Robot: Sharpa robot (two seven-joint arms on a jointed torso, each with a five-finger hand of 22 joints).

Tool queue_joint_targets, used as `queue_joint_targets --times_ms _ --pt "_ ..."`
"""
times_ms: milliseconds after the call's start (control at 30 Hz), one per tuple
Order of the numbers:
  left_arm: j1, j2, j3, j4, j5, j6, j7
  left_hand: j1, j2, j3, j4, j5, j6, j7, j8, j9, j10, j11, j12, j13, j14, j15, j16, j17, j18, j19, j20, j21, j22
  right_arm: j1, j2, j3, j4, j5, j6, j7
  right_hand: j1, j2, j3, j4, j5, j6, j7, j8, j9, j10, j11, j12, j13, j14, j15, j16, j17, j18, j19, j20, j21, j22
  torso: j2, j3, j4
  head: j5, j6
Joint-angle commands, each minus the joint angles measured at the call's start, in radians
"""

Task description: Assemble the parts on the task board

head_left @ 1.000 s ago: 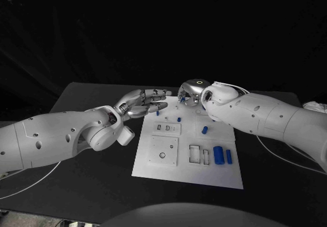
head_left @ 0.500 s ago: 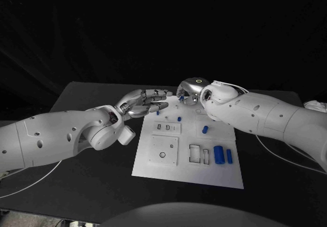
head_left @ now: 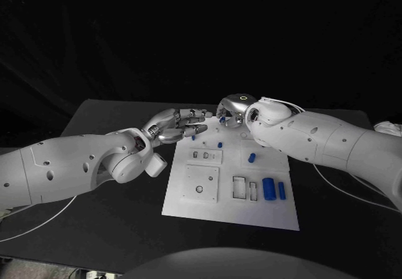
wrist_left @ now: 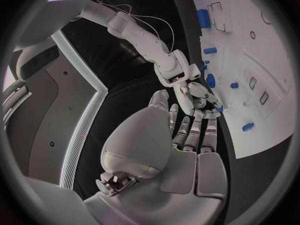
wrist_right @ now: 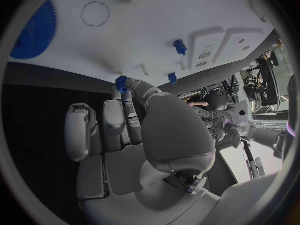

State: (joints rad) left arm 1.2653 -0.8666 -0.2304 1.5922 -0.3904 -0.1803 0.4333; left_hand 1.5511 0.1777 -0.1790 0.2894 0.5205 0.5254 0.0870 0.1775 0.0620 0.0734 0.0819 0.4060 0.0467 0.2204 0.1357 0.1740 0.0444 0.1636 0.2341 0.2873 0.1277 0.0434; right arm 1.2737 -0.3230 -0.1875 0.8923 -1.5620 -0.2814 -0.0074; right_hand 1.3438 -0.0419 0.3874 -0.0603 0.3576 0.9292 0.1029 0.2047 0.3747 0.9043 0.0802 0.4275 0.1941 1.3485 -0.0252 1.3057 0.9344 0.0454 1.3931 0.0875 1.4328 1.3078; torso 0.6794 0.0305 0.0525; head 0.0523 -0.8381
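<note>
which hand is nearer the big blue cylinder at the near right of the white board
Right. The right hand is at the board's far edge, roughly in line with the big blue cylinder; the left hand sits farther off, past the far left corner.

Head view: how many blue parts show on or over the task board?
6 blue parts. Two side by side near the task board's right edge, one mid-board, one further back, one by the left hand's fingers, one at the right hand's fingers. The hands may hide others.

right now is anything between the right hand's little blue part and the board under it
Nothing visible. The right hand pinches a small blue part at its fingertips just off the task board; the white surface beside it has small white pegs. The left hand hovers alongside.
</note>
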Motion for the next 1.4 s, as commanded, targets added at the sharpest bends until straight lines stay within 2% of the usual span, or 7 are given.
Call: queue_joint_targets --times_ms 33,233,500,1033,1167,1333,1400 --pt "0.001 0.002 0.001 0.0 -0.001 0.009 0.003 0.005 0.003 -0.006 -0.001 0.001 0.009 0.004 0.007 0.002 -0.003 -0.008 0.002 0.0 -0.002 0.001 -0.001 -0.001 0.013 -0.004 0.003 -0.004 0.0 -0.001 0.008 -0.001 -0.012 -0.009 0.032 -0.008 0.007 0.0 0.004 -0.001 -0.004 -0.008 0.001 -0.007 0.002 0.007 -0.014 -0.004 -0.001 -0.005 0.001 -0.006 -0.002 0.011 -0.008 0.0 -0.005 0.104 0.0 0.0005 -0.0026 -0.004 0.003" --pt "0.001 0.002 0.001 -0.002 0.002 0.01 0.001 0.005 0.003 -0.006 -0.001 0.001 0.011 0.005 0.008 0.002 -0.002 -0.008 0.003 0.0 -0.001 0.001 -0.001 0.0 0.013 -0.004 0.003 -0.004 0.0 -0.001 0.02 -0.001 -0.028 -0.01 0.038 -0.007 0.007 0.0 0.004 0.0 -0.006 -0.011 0.0 -0.009 0.002 0.005 -0.014 -0.006 -0.001 -0.007 0.001 -0.007 -0.004 0.011 -0.009 0.0 -0.006 0.103 0.001 0.0025 -0.0012 -0.005 0.003" --pt "0.001 0.003 0.001 -0.002 0.006 0.012 -0.003 0.006 0.003 -0.006 -0.001 0.002 0.028 0.01 0.016 0.004 -0.002 -0.008 0.004 0.0 0.001 0.003 0.001 0.0 0.013 -0.003 0.003 -0.003 0.0 -0.002 0.037 -0.001 -0.053 -0.009 0.032 0.0 0.007 0.001 0.005 0.002 -0.009 -0.014 -0.002 -0.013 0.002 0.001 -0.016 -0.011 -0.002 -0.007 0.001 -0.006 0.0 0.011 -0.008 0.001 -0.006 0.104 0.003 0.0027 -0.003 -0.005 0.006" --pt "0.001 0.006 0.001 -0.004 0.009 0.014 -0.006 0.007 0.004 -0.006 -0.001 0.002 0.033 0.012 0.018 0.004 -0.001 -0.007 0.005 0.0 0.002 0.003 0.002 0.0 0.013 -0.002 0.003 -0.003 0.0 -0.003 0.042 -0.001 -0.042 -0.007 0.042 0.0 0.002 -0.004 0.002 0.007 -0.016 -0.034 -0.011 -0.028 0.001 -0.006 -0.015 -0.019 -0.001 -0.014 0.001 -0.013 -0.013 0.013 -0.015 0.0 -0.013 0.099 0.004 0.004 -0.0056 -0.001 0.003" --pt "0.001 0.006 0.001 -0.005 0.009 0.014 -0.007 0.007 0.004 -0.006 -0.001 0.002 0.033 0.012 0.018 0.004 -0.001 -0.007 0.005 0.0 0.002 0.003 0.002 0.0 0.013 -0.002 0.003 -0.003 0.0 -0.004 0.04 -0.001 -0.041 -0.007 0.056 -0.008 -0.008 -0.014 0.003 0.015 -0.042 -0.083 -0.024 -0.061 -0.01 -0.064 -0.007 -0.055 -0.01 -0.033 0.007 -0.034 -0.046 0.018 -0.035 0.004 -0.033 0.083 0.004 0.0045 -0.0064 -0.001 0.003" --pt "0.001 0.007 0.001 -0.006 0.009 0.015 -0.007 0.007 0.004 -0.006 -0.001 0.002 0.033 0.012 0.018 0.004 -0.001 -0.007 0.005 0.0 0.002 0.003 0.002 0.0 0.013 -0.002 0.003 -0.003 0.0 -0.006 0.035 -0.001 -0.038 0.001 0.067 -0.014 -0.024 -0.03 -0.022 0.028 -0.139 -0.182 -0.062 -0.127 -0.044 -0.205 -0.001 -0.132 -0.031 -0.082 0.015 -0.089 -0.13 0.032 -0.085 0.013 -0.085 0.042 0.004 0.0045 -0.0075 0.001 0.003" --pt "0.001 0.007 0.001 -0.007 0.01 0.015 -0.007 0.007 0.004 -0.006 -0.001 0.002 0.033 0.012 0.018 0.004 -0.001 -0.007 0.005 0.0 0.002 0.003 0.002 0.0 0.013 -0.002 0.003 -0.003 0.0 -0.007 0.032 -0.001 -0.036 0.007 0.064 -0.012 -0.027 -0.031 -0.039 0.033 -0.161 -0.205 -0.068 -0.138 -0.055 -0.235 0.001 -0.146 -0.032 -0.09 0.017 -0.099 -0.143 0.034 -0.092 0.016 -0.096 0.036 0.005 0.0048 -0.0076 0.001 0.003"
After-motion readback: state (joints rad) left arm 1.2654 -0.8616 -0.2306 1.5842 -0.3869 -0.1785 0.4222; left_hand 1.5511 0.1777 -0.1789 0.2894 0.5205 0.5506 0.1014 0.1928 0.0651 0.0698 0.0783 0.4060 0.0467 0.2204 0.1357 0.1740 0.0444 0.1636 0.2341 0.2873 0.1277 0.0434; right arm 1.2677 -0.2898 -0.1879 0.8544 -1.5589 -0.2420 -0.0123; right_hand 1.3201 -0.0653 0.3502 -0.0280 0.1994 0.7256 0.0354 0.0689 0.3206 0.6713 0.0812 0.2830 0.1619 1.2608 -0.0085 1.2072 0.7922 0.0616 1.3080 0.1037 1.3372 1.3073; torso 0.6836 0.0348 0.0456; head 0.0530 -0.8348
